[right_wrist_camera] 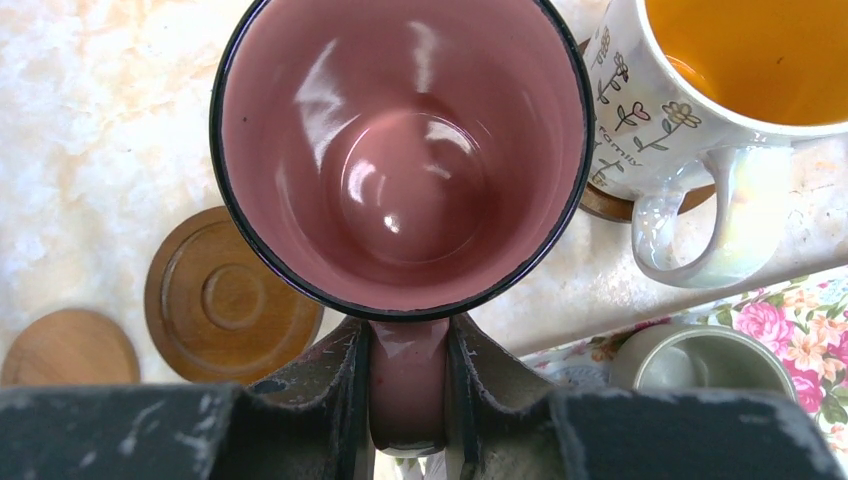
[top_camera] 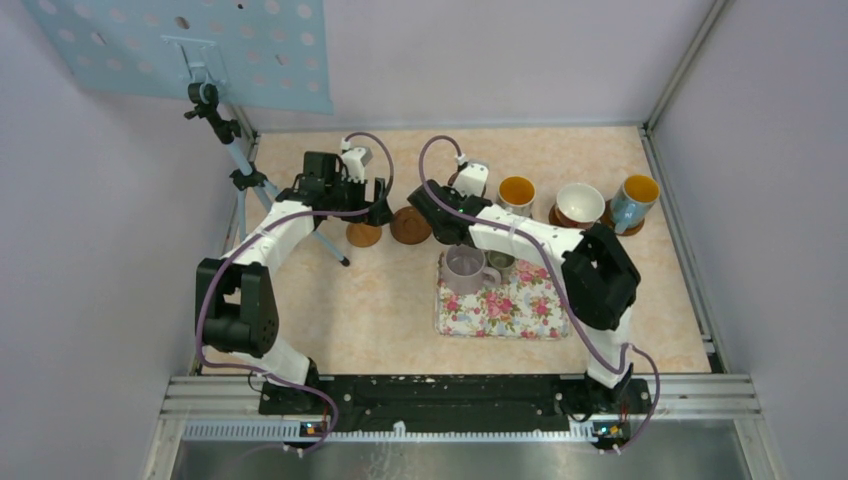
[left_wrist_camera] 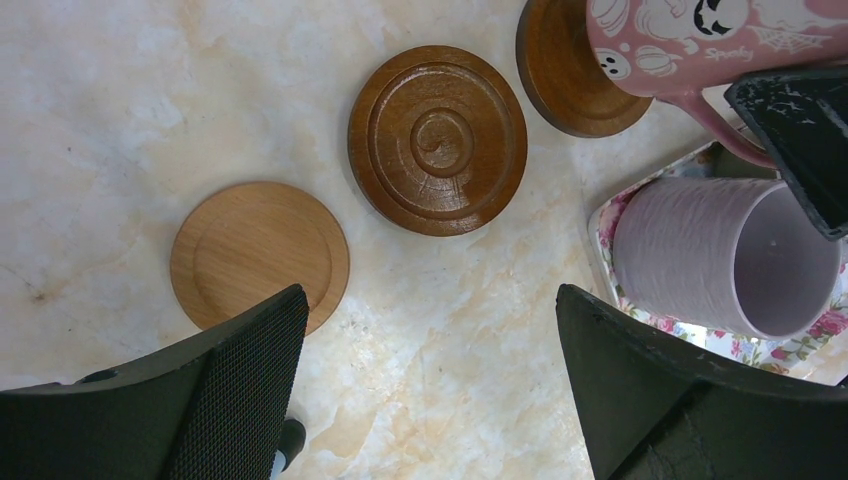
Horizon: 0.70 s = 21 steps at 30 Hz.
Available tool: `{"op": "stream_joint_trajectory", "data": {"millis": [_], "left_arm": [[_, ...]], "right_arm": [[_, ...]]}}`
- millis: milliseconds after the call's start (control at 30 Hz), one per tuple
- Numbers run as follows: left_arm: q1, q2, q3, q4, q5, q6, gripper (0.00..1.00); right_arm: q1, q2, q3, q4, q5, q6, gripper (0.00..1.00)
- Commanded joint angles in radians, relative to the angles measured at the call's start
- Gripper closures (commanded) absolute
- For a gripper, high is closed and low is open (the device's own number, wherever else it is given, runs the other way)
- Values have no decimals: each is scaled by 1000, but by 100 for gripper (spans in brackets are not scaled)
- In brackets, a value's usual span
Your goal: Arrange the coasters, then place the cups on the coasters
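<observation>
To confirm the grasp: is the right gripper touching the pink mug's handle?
Touching. The right wrist view shows the right gripper clamping the pink mug by its handle.

On my feed the pink cup point(right_wrist_camera: 400, 180) is glossy rose inside with a black rim, and its outside carries white ghosts, pumpkins and a cobweb. The lavender cup point(left_wrist_camera: 720, 255) is pale and finely ribbed. The flowered cup point(right_wrist_camera: 700, 100) is pearly white with small line-drawn blossoms and an orange inside. The light blue cup point(top_camera: 630, 208) is orange inside too. I also see a wide white cup point(top_camera: 580, 203) and a small grey-green cup point(right_wrist_camera: 700, 365). The ringed coaster point(left_wrist_camera: 437, 140) is dark glossy brown, the plainer coaster point(left_wrist_camera: 258, 255) pale tan. The tray point(top_camera: 500, 310) is white with pink roses and green leaves. The surface point(left_wrist_camera: 120, 100) is cream marble veined with peach.
</observation>
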Motion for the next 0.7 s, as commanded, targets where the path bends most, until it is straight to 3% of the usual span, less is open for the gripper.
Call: {"op": "stream_joint_trajectory", "data": {"millis": [0,667], "left_arm": [[8,-52,-9,42,-4,4,1],[23,-42,-6,37,-14,-5,1]], "right_arm": [[-10,7,77,79,103,11,100],[-15,61,78,68,89,35,100]]}}
